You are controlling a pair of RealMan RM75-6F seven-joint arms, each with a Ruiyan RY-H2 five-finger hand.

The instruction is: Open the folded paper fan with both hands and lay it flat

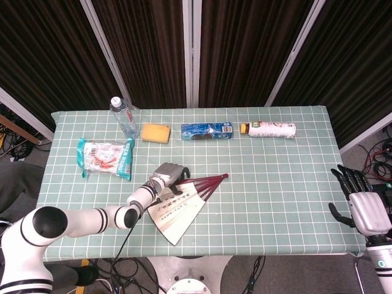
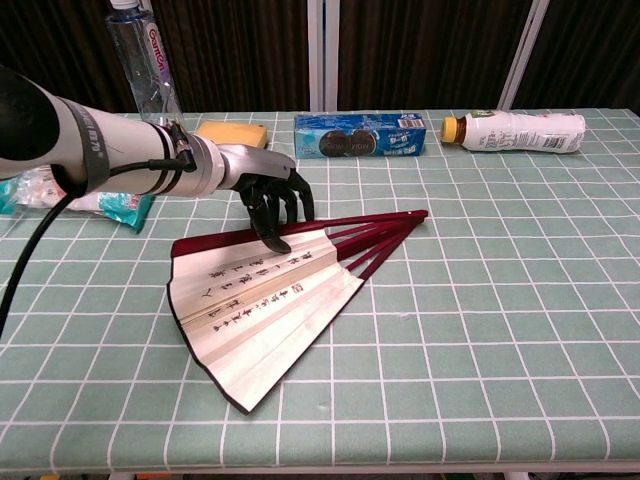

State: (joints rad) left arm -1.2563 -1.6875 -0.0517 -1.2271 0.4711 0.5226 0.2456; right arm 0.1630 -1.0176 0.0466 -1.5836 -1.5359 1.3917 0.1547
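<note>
The paper fan (image 1: 179, 204) lies on the green checked tablecloth, partly spread, with its cream leaf (image 2: 262, 303) toward the front left and its dark red ribs meeting at the pivot (image 2: 418, 214) on the right. My left hand (image 2: 272, 196) hangs over the fan's upper edge with its fingers pointing down. One fingertip touches the top red rib, and nothing is held. In the head view the left hand (image 1: 169, 175) sits at the fan's upper left. My right hand (image 1: 362, 206) hovers off the table's right edge, fingers apart and empty, and does not show in the chest view.
Along the back stand a water bottle (image 2: 142, 60), a yellow sponge (image 2: 232, 131), a blue biscuit pack (image 2: 360, 135) and a white bottle on its side (image 2: 522, 130). A snack bag (image 1: 105, 158) lies at the left. The table's front edge runs close below the fan.
</note>
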